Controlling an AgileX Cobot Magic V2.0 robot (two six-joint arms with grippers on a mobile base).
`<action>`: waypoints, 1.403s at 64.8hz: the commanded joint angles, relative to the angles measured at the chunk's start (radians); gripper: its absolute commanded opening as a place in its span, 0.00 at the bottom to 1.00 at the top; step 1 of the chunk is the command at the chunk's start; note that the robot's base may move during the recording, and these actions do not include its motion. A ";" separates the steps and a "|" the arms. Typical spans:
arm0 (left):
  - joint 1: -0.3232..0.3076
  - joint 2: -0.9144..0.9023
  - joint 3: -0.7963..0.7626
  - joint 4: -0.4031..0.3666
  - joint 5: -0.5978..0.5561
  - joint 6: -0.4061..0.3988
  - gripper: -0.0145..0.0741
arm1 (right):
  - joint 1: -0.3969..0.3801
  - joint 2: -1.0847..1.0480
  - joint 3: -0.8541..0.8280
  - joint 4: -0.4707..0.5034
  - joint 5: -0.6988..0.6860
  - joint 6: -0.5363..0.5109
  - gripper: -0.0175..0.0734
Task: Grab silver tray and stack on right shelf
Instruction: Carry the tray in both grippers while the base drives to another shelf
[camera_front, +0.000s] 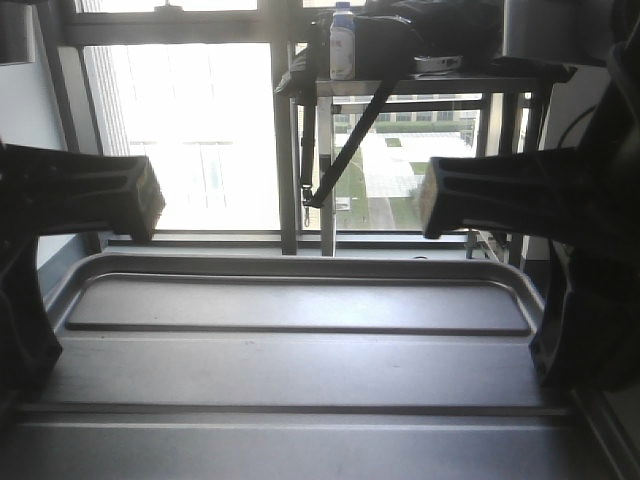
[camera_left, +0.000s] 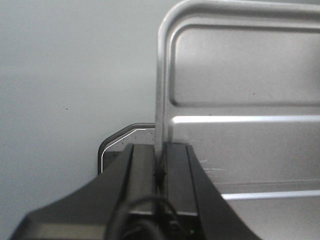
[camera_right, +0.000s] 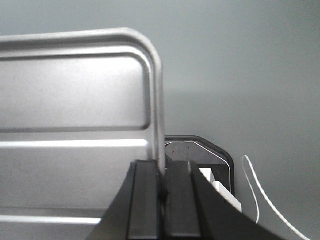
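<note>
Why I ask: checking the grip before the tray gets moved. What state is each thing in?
silver tray: right side up, empty, rim clamped at both ends
left claw: shut on the tray's left rim
right claw: shut on the tray's right rim
bottle: upright, capped, on the far table

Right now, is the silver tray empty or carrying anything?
Empty: the silver tray shows a bare ridged base in every view; left pincer and right pincer clamp its rim.
</note>
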 joint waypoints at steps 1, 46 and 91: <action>-0.002 -0.025 -0.022 0.049 0.075 0.006 0.06 | -0.012 -0.020 -0.022 -0.065 0.072 0.000 0.26; -0.002 -0.025 -0.022 0.049 0.075 0.006 0.06 | -0.012 -0.020 -0.022 -0.065 0.072 0.000 0.26; -0.002 -0.025 -0.022 0.049 0.075 0.006 0.06 | -0.012 -0.020 -0.022 -0.065 0.076 0.000 0.26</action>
